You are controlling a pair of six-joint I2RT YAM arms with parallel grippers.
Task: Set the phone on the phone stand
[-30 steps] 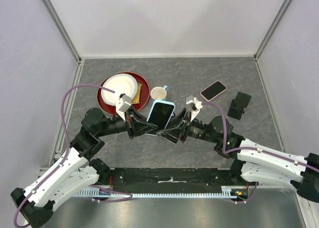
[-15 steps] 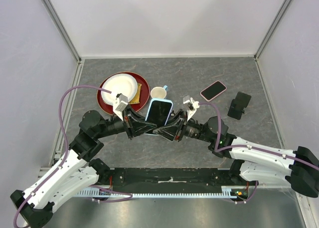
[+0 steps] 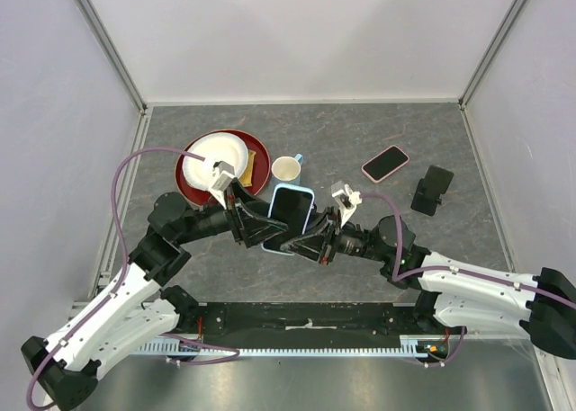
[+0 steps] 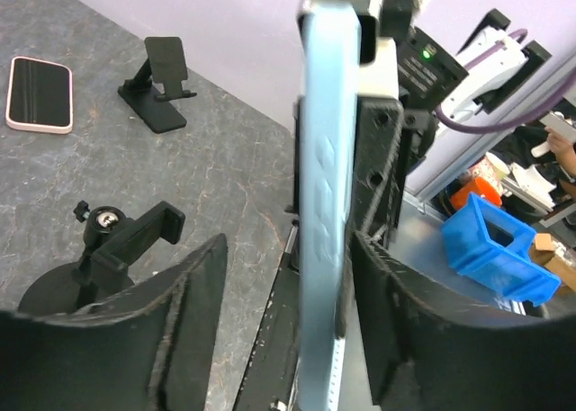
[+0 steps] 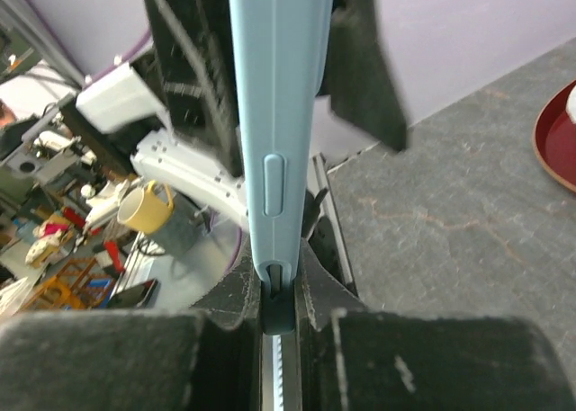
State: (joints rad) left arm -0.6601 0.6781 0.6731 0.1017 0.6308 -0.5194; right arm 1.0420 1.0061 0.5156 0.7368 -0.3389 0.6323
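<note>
the right gripper (image 5: 279,290) is clamped on the edge of the blue-cased phone (image 3: 290,209), while the left gripper (image 4: 290,326) has its jaws spread loosely around it.

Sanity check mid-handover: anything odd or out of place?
Nothing spilled or damaged. The blue phone is off the table, on edge between both claws: right claw pinches it, left claw stands open around it. A pink phone lies flat beside the stand, not on it.
</note>
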